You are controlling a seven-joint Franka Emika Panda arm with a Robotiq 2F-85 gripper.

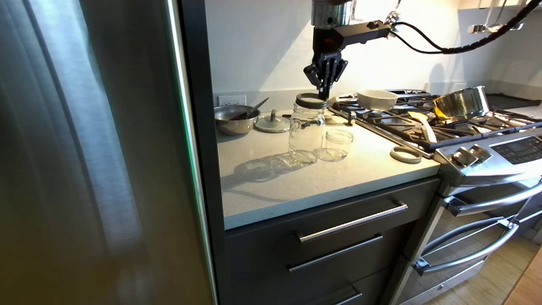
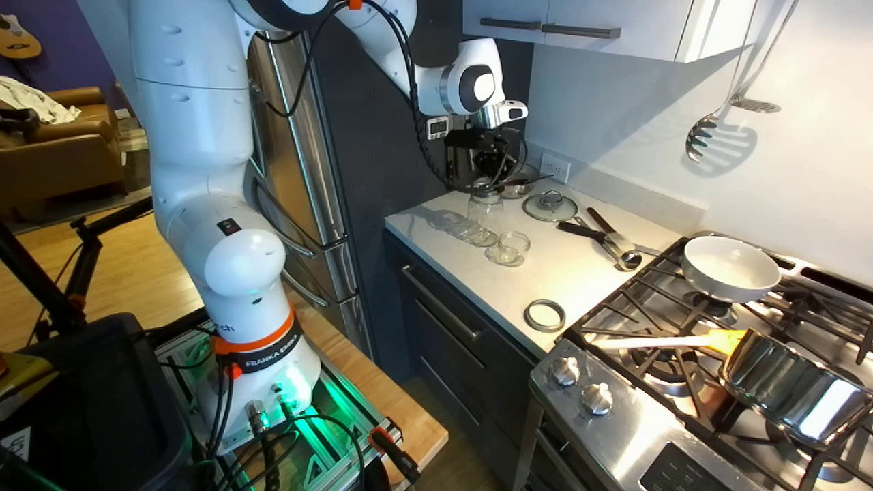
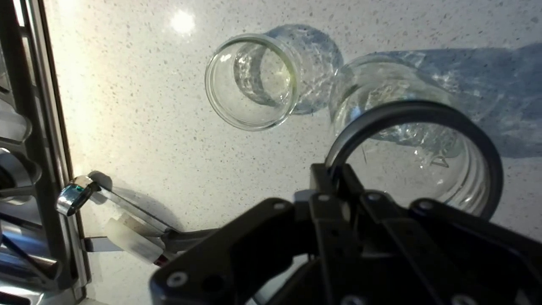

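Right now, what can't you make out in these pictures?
Dark jar band: the hand, closed on it, covers part of its rim, wrist view.
Black utensil handle: runs out of sight behind the hand, wrist view.
Range control panel: lettering too small, cut off by the right edge in an exterior view.
Digital display: digits too small in an exterior view.

A long shadow is cast beside the jar; behind it, the wall is brightly lit, partly overexposed.

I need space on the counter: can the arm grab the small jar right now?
Probably not yet: the gripper holds the dark ring at the mouth of the tall jar. Otherwise likely yes; nothing covers the open small jar.
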